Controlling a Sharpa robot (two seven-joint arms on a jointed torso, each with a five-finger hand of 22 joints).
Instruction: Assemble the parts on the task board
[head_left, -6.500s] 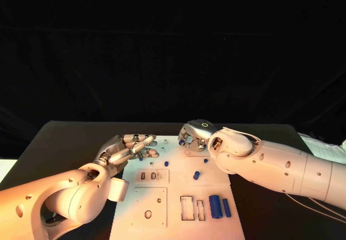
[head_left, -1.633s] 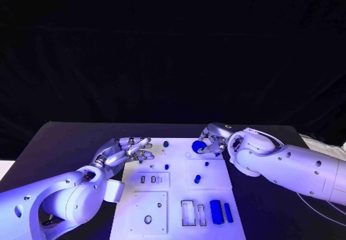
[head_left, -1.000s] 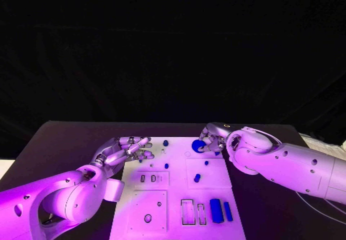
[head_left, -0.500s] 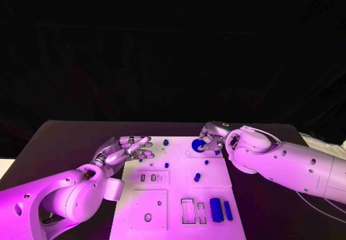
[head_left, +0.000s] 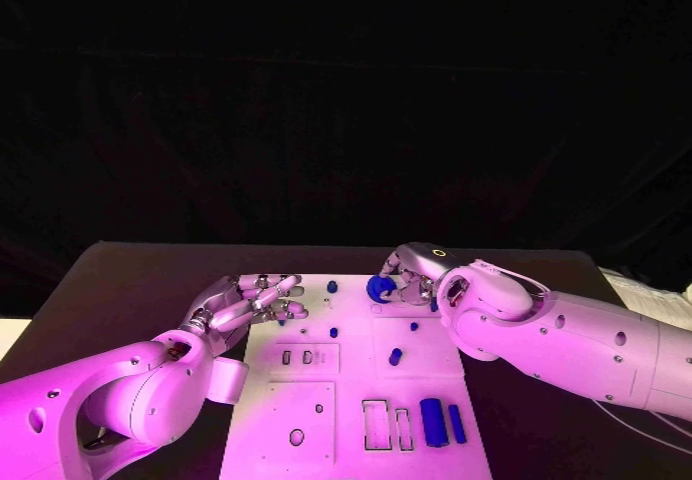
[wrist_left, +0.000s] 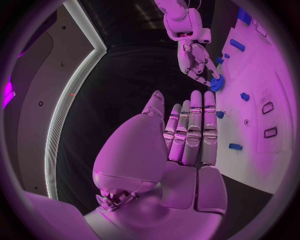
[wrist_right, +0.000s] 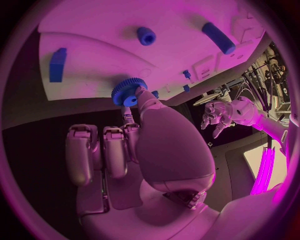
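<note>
- Black cloth hangs behind a black table (head_left: 130, 270), and on it you have the white task board (head_left: 353, 400) running lengthwise away from the robot.
- Your right hand (head_left: 408, 275) sits over the far end of the board and pinches a blue gear (head_left: 379, 288) between thumb and fingertip; the other fingers lie curled beside it. The right wrist view shows the gear (wrist_right: 129, 92) roughly flat to the board, toothed around its rim with a round hub in the middle.
- Held by the rim like that, the hub stays free, which I judge suits lowering it onto a post or into a seat at the far end of the board. Whether it already touches the board, I cannot tell.
- Your left hand (head_left: 257, 298) holds nothing. Its fingers are extended and loosely apart, at the board's far left corner, probably waiting or ready to steady the board.
- Other blue parts lie on the board: a short cylinder (head_left: 395, 356) near the middle, two long bars (head_left: 440, 420) beside the rectangular slots at the near end, and small pegs (head_left: 332, 331) between the hands.
- Watch the tilt before you release; a gear set down crooked may bind.
</note>
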